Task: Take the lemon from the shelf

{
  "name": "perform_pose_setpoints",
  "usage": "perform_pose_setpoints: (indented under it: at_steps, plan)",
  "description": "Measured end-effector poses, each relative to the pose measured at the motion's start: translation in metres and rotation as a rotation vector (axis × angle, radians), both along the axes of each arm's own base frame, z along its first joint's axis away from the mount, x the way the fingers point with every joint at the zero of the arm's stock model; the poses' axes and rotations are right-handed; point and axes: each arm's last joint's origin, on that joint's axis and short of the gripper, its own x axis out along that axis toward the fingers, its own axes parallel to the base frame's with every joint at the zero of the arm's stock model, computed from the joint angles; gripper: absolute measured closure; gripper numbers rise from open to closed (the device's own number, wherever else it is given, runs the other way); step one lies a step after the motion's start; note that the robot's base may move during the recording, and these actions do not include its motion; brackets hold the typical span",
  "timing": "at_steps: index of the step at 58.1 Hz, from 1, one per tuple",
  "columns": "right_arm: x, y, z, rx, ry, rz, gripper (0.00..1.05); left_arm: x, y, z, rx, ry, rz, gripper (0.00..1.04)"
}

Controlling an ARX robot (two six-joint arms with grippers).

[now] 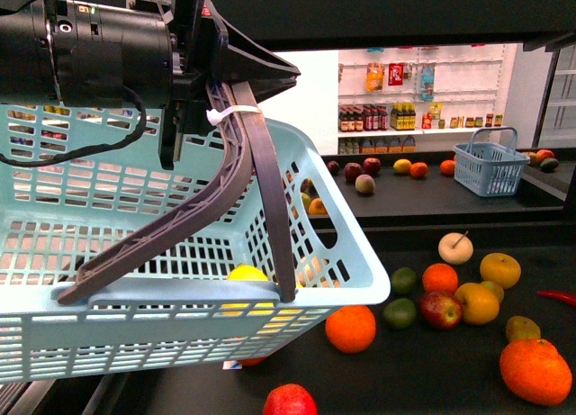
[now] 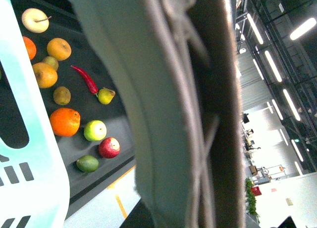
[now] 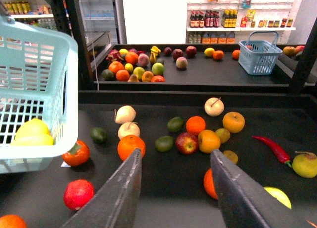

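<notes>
Lemon (image 3: 30,130) in basket (image 3: 44,74), well apart from empty wide-open right pincer (image 3: 176,156); left pincer (image 1: 214,95) grips handle (image 1: 180,226).

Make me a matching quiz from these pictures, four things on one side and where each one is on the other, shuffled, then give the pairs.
1 lemon
2 red chili
3 small blue basket
4 right gripper

A on the far tray
B open, above the near tray
C inside the light blue basket
D lying on the near tray

Pairs: 1-C, 2-D, 3-A, 4-B
</notes>
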Motion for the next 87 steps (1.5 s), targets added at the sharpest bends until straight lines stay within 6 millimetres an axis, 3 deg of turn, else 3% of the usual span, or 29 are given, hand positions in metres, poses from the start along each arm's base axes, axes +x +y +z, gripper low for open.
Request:
perform_pose_setpoints:
  at_steps: [13,50,87]
  plan:
    - [-0.012,0.000,-0.012,-0.006,-0.012,0.000,1.02,0.000,0.000,0.000,0.000,0.001,-0.002,0.99]
    - [-0.031,0.000,-0.035,-0.005,-0.024,0.000,1.02,0.000,0.000,0.000,0.000,0.000,0.000,0.99]
    - [-0.049,0.000,-0.038,-0.006,-0.023,0.001,1.02,0.000,0.000,0.000,0.001,0.000,0.003,0.99]
